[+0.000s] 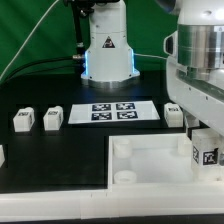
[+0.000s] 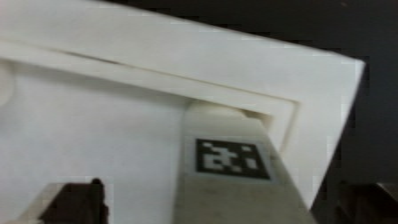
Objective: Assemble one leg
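The leg [image 2: 228, 160] is between the open fingers of the end effector [image 2: 228, 200] just over the tray [image 2: 107, 110] corner, so seating is judged next.

- Gripper [image 2: 222, 205]: in the wrist view only the two dark fingertips [image 2: 75, 198] show, cut by the picture's edge; contact with the leg [image 2: 231, 160] cannot be confirmed.
- Leg: its upper end runs out of the wrist view.
- Arm [image 1: 198, 60]: cropped by the exterior view's right edge; it hides the gripper there.
- A small white block [image 1: 2, 155] at the exterior view's left edge: mostly cut off.
- Tray-like piece [image 1: 150, 165]: its right side is cut off.
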`<state>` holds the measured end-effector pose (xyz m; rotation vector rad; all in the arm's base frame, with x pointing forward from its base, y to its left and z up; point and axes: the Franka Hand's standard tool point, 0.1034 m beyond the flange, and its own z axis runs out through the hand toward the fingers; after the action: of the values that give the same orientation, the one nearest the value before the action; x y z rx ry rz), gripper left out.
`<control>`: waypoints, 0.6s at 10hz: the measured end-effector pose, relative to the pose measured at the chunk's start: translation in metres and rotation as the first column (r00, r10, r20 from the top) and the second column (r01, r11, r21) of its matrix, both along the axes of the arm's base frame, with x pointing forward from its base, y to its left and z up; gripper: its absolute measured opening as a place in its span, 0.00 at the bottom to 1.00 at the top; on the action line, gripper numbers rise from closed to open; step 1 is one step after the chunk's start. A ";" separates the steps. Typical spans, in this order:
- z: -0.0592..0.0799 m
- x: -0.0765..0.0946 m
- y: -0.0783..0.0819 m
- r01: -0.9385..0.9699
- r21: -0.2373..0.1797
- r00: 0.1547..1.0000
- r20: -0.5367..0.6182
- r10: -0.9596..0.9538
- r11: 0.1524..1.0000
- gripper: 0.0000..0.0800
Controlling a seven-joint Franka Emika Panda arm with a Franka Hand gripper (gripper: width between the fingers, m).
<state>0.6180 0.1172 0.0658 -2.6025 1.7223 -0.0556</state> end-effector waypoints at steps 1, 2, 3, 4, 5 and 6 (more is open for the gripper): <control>0.001 0.001 0.000 -0.086 -0.004 0.996 0.001 0.086 0.996 0.81; 0.001 0.001 -0.001 -0.214 -0.009 0.977 0.000 0.214 0.977 0.81; 0.001 0.001 -0.001 -0.322 -0.014 0.947 -0.002 0.322 0.947 0.81; 0.001 0.001 -0.001 -0.407 -0.017 0.914 -0.003 0.407 0.913 0.81; 0.002 0.002 -0.001 -0.464 -0.020 0.886 -0.003 0.464 0.886 0.81; 0.002 0.003 -0.001 -0.549 -0.026 0.836 -0.005 0.549 0.836 0.81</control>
<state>0.6206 0.1161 0.0679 -2.9975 0.9072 -0.0698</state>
